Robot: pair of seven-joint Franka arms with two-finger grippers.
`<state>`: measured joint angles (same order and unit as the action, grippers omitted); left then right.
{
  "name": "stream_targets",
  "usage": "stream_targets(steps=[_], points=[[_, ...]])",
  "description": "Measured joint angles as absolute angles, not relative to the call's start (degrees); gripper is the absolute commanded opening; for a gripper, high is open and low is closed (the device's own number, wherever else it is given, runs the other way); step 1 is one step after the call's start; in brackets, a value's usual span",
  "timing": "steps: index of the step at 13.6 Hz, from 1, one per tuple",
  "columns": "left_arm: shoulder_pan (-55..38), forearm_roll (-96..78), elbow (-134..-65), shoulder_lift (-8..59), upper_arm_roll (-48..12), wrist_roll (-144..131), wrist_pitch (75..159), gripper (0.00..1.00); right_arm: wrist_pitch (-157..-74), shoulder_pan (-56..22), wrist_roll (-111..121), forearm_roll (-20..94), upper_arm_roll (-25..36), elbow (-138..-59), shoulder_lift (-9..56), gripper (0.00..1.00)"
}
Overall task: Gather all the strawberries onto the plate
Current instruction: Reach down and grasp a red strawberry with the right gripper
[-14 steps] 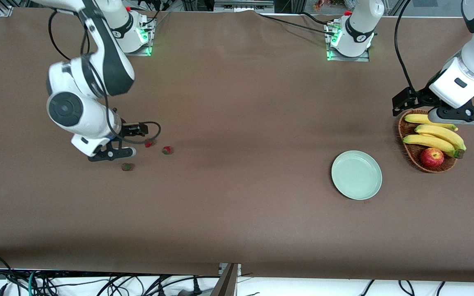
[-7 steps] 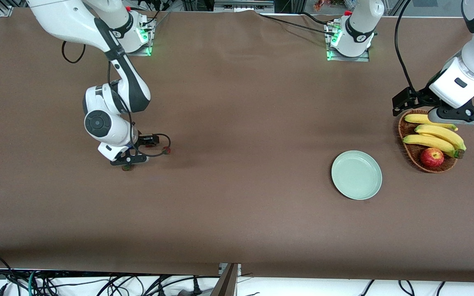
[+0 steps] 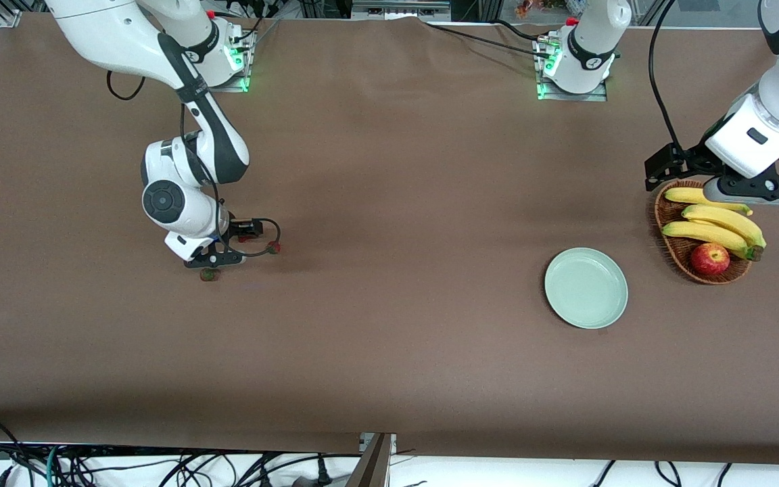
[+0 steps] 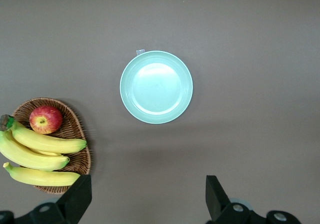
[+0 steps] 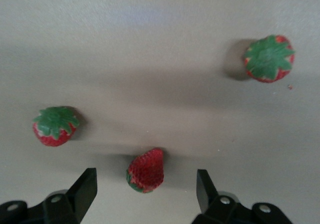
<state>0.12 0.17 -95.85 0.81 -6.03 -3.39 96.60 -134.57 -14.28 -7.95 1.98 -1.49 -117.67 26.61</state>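
I have the right gripper low over the strawberries at the right arm's tabletop end, fingers wide, straddling one lying lengthwise between them. Left gripper waits wide over the basket, plate bare.

A robotics lab: two white arms bolted on base plates with green lights, a table under brown cloth, loose cables trailing along its edge.
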Motion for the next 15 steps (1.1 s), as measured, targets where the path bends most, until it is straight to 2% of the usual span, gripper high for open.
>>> stream_targets(steps=[3,6,8,9,11,15], points=[[0.1,0.2,-95.9,0.8,-6.0,-3.4,96.6,1.00,-135.0,-14.3,-7.9,2.0,-1.5,-117.7,27.4,0.43],[0.1,0.2,-95.9,0.8,-6.0,-3.4,96.6,1.00,-135.6,-14.3,-7.9,2.0,-1.5,-117.7,27.7,0.29],[0.1,0.2,-95.9,0.8,-6.0,-3.3,96.6,1.00,-135.7,-14.3,-7.9,2.1,-1.5,-117.7,27.7,0.14],[0.1,0.2,-95.9,0.8,-6.0,-3.3,96.6,1.00,-135.7,-14.3,-7.9,2.1,-1.5,-117.6,27.7,0.11],[0.1,0.2,-95.9,0.8,-6.0,-3.3,96.6,1.00,-135.2,-14.3,-7.9,2.1,-1.5,-116.5,27.6,0.11],[0.1,0.2,-95.9,0.8,-6.0,-3.3,96.6,1.00,-122.5,-14.5,-8.1,3.5,-2.7,-104.5,25.7,0.11]])
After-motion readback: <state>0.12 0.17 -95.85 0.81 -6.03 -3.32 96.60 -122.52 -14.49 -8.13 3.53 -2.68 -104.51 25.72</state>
